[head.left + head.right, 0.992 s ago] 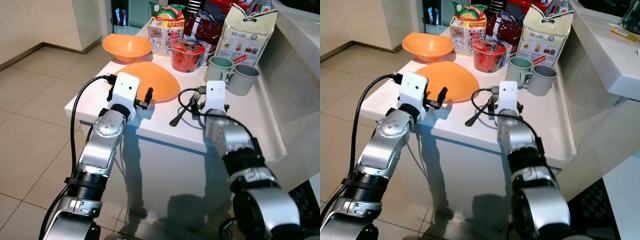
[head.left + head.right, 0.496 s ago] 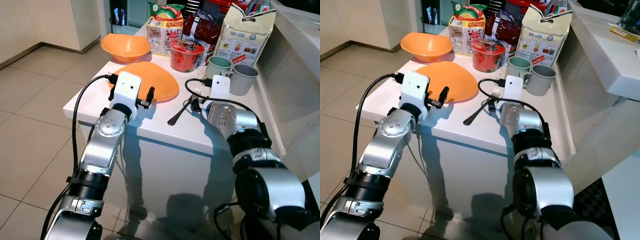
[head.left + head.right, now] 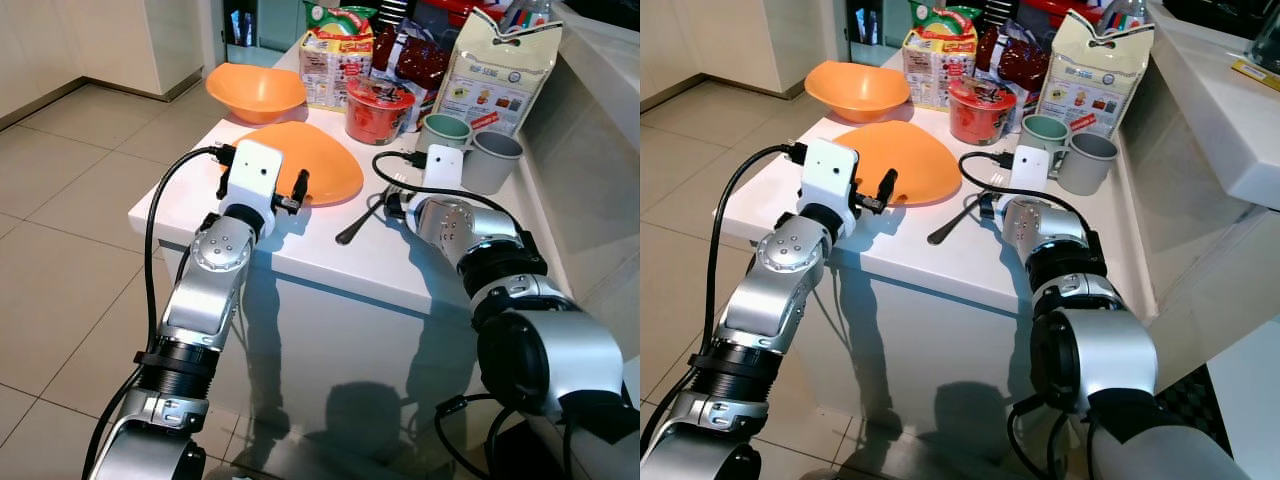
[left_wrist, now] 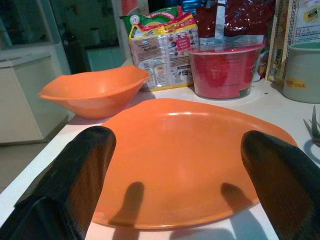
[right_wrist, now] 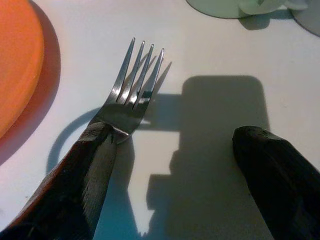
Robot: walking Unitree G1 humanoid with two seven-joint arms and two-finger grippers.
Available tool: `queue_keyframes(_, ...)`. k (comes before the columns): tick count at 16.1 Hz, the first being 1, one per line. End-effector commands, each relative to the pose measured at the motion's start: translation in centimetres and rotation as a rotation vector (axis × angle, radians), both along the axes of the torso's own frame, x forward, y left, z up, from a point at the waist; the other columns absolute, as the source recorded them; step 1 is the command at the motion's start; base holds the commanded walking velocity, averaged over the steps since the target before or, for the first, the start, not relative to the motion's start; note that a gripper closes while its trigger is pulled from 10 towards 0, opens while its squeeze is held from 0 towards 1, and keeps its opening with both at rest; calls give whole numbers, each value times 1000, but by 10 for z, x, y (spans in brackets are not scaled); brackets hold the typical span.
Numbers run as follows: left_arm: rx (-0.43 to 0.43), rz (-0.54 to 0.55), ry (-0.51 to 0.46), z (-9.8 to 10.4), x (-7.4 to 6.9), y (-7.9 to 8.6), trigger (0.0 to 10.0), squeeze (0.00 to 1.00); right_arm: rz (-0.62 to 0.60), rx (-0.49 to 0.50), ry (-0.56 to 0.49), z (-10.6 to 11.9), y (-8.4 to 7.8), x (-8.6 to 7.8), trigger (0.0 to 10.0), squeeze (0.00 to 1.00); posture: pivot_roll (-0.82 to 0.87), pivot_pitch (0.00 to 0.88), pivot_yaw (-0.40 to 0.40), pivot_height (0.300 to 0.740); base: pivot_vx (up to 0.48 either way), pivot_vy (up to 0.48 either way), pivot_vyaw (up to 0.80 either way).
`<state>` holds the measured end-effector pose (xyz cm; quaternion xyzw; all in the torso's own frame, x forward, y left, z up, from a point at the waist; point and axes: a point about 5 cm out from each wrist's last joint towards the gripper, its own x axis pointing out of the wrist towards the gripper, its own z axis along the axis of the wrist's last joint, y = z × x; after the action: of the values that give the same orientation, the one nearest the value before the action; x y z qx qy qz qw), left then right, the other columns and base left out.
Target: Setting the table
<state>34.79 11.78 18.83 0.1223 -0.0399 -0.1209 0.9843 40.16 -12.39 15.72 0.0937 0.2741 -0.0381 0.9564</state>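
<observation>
Right wrist view: right claw open over fork on surface | left claw open facing plate | centre fork between fingers, then close.

orange plate flat on counter — fork just beside it.

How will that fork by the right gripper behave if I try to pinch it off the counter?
The fork looks like polished metal, so probably stiff but slippery between the right gripper's open black fingers. It lies flat on the white counter, so getting under it may be awkward; it could skid rather than lift. It seems light, unlikely to roll.
</observation>
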Motion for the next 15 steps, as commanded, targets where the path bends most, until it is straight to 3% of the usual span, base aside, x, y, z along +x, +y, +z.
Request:
queue_keyframes(1, 0, -10, -19, 3, 0, -5, 10000, 0, -30, 27, 2, 4, -8, 2, 10000, 0, 185, 0, -150, 740, 0, 0, 0)
queue_keyframes(8, -3, -8, -19, 3, 2, -6, 10000, 0, -68, 103, -92, 42, -12, 14, 10000, 0, 182, 0, -152, 740, 0, 0, 0)
queue_keyframes(15, -1, -10, -25, 5, 3, -5, 10000, 0, -25, 117, -64, 41, 2, 13, 10000, 0, 182, 0, -147, 740, 0, 0, 0)
